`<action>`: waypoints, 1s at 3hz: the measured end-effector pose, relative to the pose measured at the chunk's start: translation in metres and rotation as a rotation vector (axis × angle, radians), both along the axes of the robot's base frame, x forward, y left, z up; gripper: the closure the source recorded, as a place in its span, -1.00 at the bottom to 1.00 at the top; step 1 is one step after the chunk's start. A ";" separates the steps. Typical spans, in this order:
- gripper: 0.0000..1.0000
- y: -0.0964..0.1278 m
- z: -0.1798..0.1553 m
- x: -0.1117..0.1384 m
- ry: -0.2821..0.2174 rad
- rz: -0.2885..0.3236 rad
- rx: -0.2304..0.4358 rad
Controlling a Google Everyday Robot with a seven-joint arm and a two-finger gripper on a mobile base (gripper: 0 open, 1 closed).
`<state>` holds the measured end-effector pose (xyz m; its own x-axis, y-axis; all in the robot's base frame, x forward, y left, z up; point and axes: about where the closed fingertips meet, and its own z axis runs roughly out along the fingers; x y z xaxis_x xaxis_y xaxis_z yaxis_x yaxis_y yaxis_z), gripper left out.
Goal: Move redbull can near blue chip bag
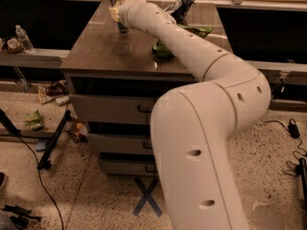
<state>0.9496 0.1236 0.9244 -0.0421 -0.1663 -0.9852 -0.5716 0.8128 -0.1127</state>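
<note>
The pincer sits at the far left part of the desk, at the end of the long white arm that reaches up from the lower right. It is right at the redbull can, whose lower part shows just beneath the wrist. The pincer is pinching the can, though the wrist covers it. It cannot be told whether the can rests on the desk or hangs just above it.

The blue chip bag lies near the far edge of the desk, to the right of the can and apart from it, partly behind the arm. A green chip bag lies nearer the front, mostly hidden by the arm.

The desk has a dull metal top and drawers below. On a ledge to the left stands a water bottle. On the speckled floor lie a green packet, dark cables at the right, and a blue taped X before the desk.
</note>
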 end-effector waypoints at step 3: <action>1.00 -0.124 -0.018 0.075 -0.008 -0.298 0.027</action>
